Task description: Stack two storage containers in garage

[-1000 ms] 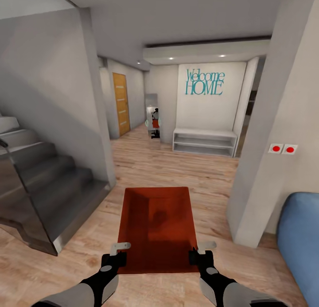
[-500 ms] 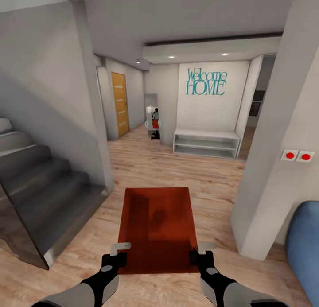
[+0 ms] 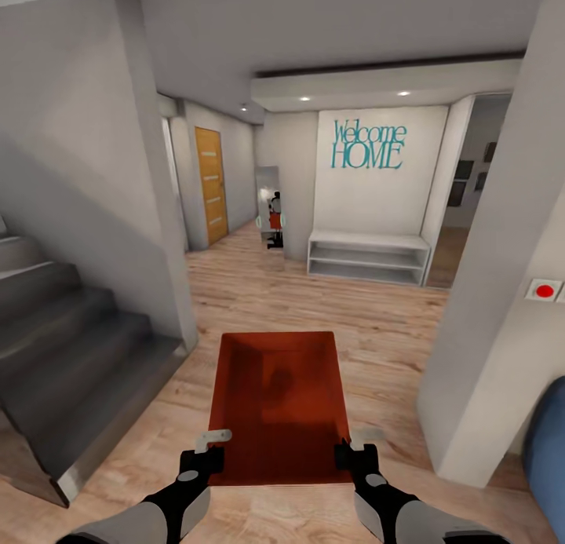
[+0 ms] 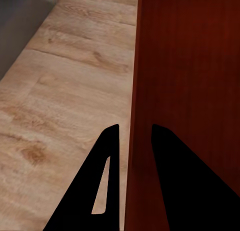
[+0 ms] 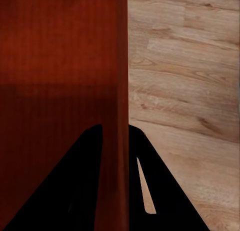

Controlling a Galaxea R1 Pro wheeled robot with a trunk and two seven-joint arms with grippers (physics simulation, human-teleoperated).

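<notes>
Light wood-plank floor (image 3: 314, 293) runs on past grey stairs (image 3: 71, 348) toward a teal "Welcome HOME" wall sign (image 3: 367, 144). From the left, the left gripper (image 3: 210, 442) pinches one side wall of the orange-red rectangular storage container (image 3: 276, 403), long axis pointing straight ahead; the right gripper (image 3: 357, 442) clamps the opposite wall. Both arms reach forward, level.

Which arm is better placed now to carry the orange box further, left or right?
Neither alone. The left gripper pinches the left wall of the box and the right gripper pinches its right wall, at matching places near the robot. Both together look best placed.
</notes>
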